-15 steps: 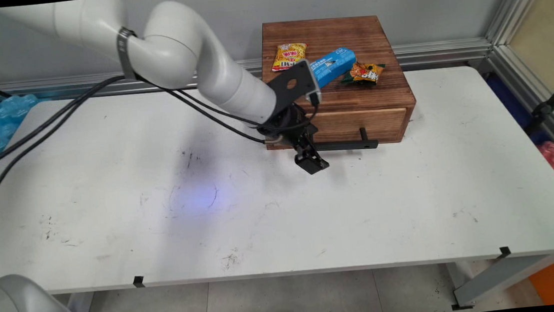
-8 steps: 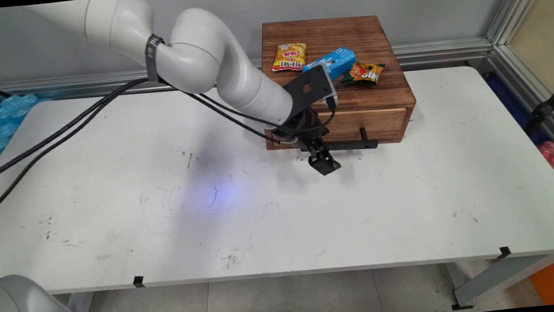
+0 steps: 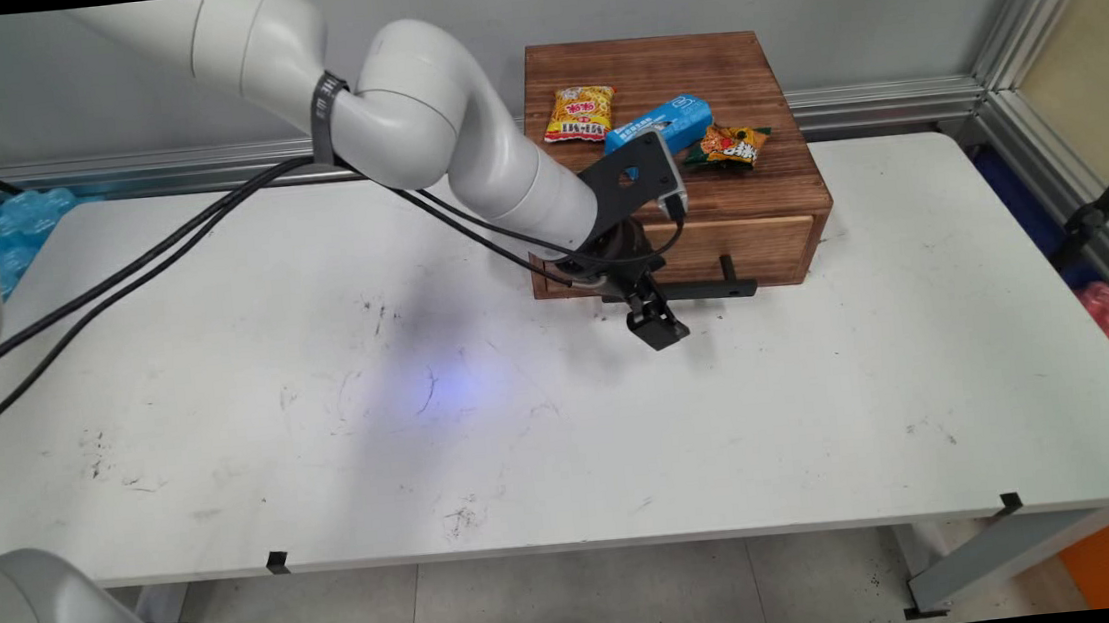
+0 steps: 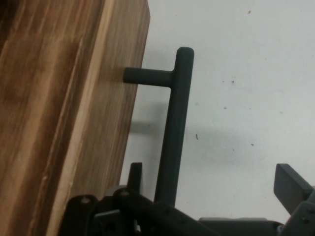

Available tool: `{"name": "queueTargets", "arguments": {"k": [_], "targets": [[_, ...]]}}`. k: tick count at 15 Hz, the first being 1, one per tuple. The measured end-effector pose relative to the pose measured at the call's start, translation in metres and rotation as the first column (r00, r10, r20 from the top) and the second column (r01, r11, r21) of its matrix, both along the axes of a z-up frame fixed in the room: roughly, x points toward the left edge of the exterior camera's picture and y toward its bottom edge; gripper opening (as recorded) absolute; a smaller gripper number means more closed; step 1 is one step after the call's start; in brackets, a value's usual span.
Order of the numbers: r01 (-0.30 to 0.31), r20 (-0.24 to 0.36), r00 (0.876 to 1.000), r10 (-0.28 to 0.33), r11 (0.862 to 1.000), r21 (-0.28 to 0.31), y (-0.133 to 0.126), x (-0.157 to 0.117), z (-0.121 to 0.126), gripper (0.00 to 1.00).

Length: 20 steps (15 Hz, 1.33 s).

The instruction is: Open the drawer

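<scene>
The gripper (image 3: 657, 326) is low at the front of the wooden drawer box (image 3: 664, 71), its fingers spread wide, with the black bar handle (image 4: 173, 142) standing between them, one finger (image 4: 134, 176) between bar and wood, the other (image 4: 291, 188) out over the white table (image 3: 226, 461). The handle sits nearer the inner finger, so a closing could catch it off centre and slip, or the finger could scrape the drawer front (image 4: 103, 123). A hard pull may shift the whole box and shake the yellow snack bag (image 3: 579, 114), the blue packet (image 3: 668, 119) and the orange-green bag (image 3: 729, 146) lying on top

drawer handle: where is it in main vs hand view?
Main view: the black drawer handle runs along the drawer front, centre-right, beside the claw.
Hand view: the bar stands upright at centre, between the open fingers.
Shared landmark: the wooden drawer box.
</scene>
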State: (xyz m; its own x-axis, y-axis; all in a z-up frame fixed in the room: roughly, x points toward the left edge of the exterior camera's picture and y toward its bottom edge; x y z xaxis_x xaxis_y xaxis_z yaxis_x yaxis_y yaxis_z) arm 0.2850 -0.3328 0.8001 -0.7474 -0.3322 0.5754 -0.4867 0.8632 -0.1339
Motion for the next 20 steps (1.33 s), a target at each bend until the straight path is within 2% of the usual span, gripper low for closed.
{"name": "queueTargets", "arguments": {"k": [20], "targets": [[-0.005, 0.017, 1.000, 0.004, 0.999, 0.049, -0.021, -0.016, -0.027, 1.00]]}}
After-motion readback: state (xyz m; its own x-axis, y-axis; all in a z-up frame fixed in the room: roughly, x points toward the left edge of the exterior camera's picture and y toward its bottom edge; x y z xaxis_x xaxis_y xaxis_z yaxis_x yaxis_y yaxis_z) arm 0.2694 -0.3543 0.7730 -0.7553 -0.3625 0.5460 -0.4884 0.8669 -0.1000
